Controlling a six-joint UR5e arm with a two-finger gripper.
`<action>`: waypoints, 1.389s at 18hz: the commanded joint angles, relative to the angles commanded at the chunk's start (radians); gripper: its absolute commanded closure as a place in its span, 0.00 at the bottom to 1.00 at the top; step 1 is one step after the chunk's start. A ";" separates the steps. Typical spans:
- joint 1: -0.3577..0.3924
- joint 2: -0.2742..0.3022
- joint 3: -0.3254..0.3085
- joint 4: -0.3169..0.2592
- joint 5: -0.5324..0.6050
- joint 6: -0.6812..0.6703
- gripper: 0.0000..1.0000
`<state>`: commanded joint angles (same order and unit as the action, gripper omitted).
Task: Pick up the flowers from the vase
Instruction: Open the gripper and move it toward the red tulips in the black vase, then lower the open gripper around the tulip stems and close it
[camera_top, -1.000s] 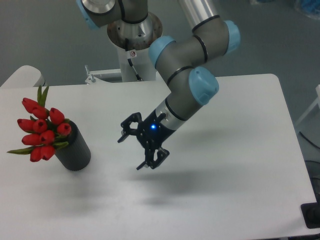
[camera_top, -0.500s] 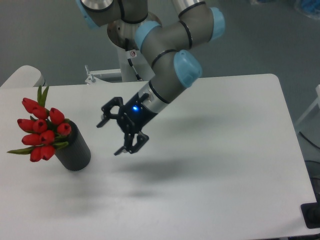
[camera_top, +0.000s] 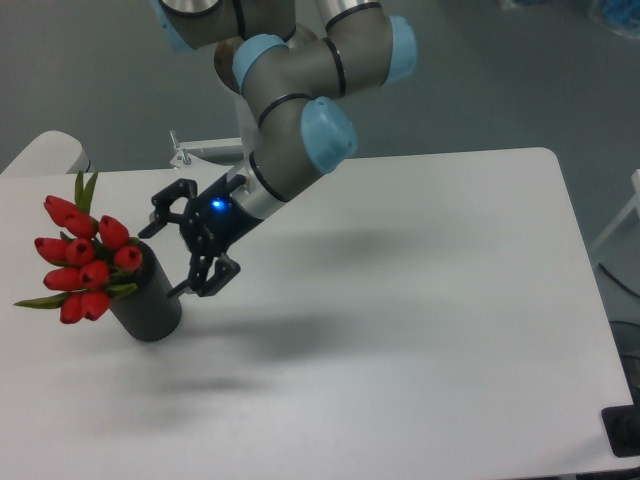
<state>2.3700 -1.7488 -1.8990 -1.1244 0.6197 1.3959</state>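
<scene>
The fingers (camera_top: 176, 245) are spread wide and empty, pointing sideways toward the vase (camera_top: 150, 302), which stands just beyond their tips on the surface (camera_top: 420, 300). The flowers (camera_top: 84, 258) lean out of its mouth on the far side, so the wide spread likely readies a grasp around the bunch.

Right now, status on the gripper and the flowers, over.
Gripper open, empty, beside the vase. Flowers in the vase, ungrasped. Nothing between gripper and flowers.
</scene>
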 joint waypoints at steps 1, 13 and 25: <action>-0.002 0.006 -0.003 -0.002 -0.003 0.000 0.00; -0.080 -0.008 -0.009 0.014 -0.026 -0.023 0.00; -0.109 -0.046 -0.009 0.133 -0.061 -0.075 0.16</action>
<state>2.2611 -1.7948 -1.9083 -0.9910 0.5584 1.3208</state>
